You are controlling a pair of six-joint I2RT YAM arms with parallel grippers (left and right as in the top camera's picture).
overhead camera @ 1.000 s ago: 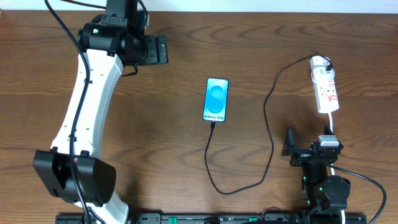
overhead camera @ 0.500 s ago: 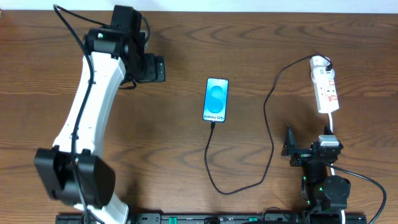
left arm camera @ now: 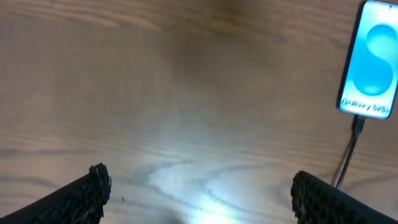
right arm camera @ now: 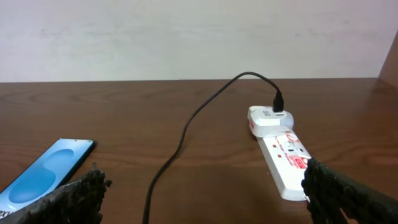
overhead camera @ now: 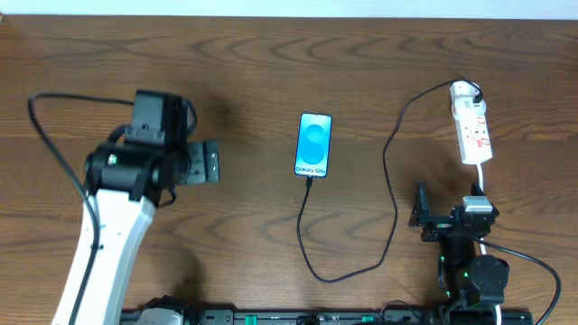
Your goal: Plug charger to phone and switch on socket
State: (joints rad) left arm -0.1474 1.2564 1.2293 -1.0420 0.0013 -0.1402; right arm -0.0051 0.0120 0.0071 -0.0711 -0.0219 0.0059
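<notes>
Left gripper (left arm camera: 199,190) gaping, empty, over the table (overhead camera: 271,54) left of the phone (overhead camera: 314,144); right gripper (right arm camera: 205,186) equally wide, holding nothing, near the socket (overhead camera: 472,131). Looks light and slidey, that strip, with stiff little switches, so best pressed straight down. Lies lengthwise away from the right arm, rounded end far — charger (overhead camera: 393,181) plugged there, tip at the phone's near edge.
</notes>
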